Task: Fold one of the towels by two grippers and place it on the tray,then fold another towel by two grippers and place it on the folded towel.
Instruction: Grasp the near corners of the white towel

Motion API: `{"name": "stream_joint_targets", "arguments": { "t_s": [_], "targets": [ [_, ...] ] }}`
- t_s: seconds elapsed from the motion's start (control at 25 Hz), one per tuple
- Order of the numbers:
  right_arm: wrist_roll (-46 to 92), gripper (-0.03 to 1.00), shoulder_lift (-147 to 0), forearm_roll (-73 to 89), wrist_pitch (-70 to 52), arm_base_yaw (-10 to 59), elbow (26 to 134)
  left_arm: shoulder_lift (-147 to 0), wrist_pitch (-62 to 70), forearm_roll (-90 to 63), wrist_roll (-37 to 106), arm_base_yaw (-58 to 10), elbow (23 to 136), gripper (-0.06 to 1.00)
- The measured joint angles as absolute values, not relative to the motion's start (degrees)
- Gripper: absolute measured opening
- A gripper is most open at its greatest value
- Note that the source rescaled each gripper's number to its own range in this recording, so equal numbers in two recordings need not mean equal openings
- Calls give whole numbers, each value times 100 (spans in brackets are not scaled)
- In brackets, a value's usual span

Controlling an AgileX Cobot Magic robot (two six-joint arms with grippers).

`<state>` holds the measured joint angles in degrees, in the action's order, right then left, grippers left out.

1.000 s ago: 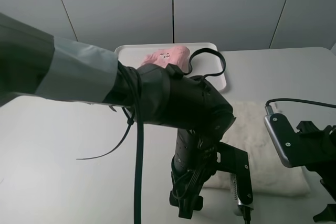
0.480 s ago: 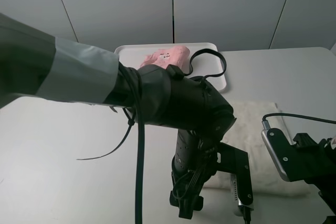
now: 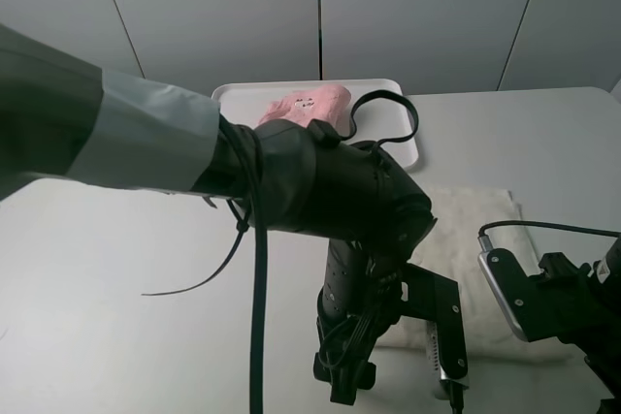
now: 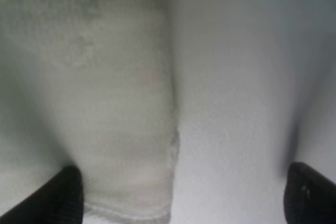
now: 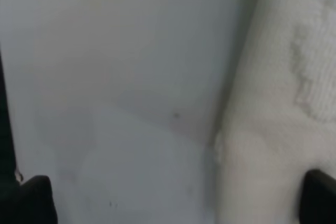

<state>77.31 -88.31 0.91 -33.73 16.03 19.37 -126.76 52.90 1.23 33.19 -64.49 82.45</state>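
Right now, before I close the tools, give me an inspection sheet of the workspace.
Surface: pale grey table, smooth.
Job's things: pink towel bundled on the white tray; cream towel spread on the table, nearer the arms.
Clutter: nothing seen.
Tools: left tool open, astride one edge of the cream towel; right tool open, astride another edge; neither holds anything.
Cables: black cable loops in front of the tray; thinner cable runs to the right wrist.
Surroundings: pale wall panels behind the table.
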Motion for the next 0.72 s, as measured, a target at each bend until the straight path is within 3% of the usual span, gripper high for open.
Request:
{"name": "stream_joint_targets", "arguments": {
  "t_s": [0.24,0.32,0.56,0.64,0.72],
  "targets": [
    [7711,96,-9048,78,-3273,1603,1947,-12688,5290,123,3319,-6449,8245,99],
    [7687,83,-9113,65,-3139,1603,1958,-12697,5290,134,3319,-6449,8245,99],
    [7641,22,-9222,-216,-2601,1603,2002,-12697,5302,134,3319,-6449,8245,99],
    [7634,7,-9229,-216,-2588,1603,2002,-12697,5302,145,3306,-6449,8245,99],
    [7634,1,-9229,-216,-2588,1603,2002,-12697,5302,145,3262,-6449,8245,99]
  ]
}}
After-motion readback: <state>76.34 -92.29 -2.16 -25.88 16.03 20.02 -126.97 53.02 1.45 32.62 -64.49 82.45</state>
